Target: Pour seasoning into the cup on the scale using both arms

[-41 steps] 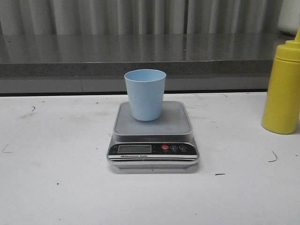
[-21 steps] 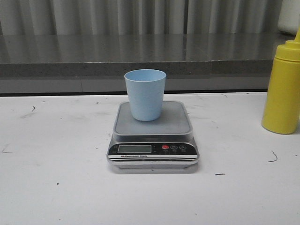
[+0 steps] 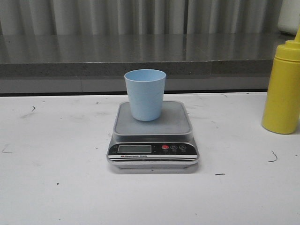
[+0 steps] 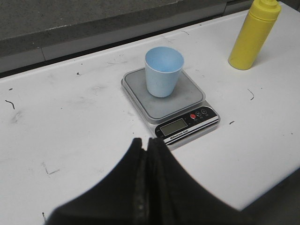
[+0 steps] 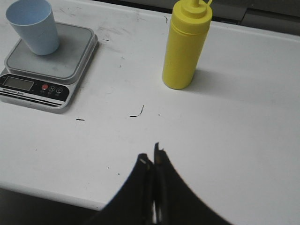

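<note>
Open table (image 3: 56,187) separates scale (image 3: 153,140) from seasoning (image 3: 282,86).

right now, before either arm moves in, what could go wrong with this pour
The cup stands light and unheld toward the back of the scale, so a nudge from the left gripper could tip it or slide it off.

The seasoning bottle is tall and narrow; the right gripper is shut and must open first, or it may knock the bottle over.

The bottle stands well to the side of the cup, so carrying it over with its thin nozzle could drip onto the platform or display.
</note>
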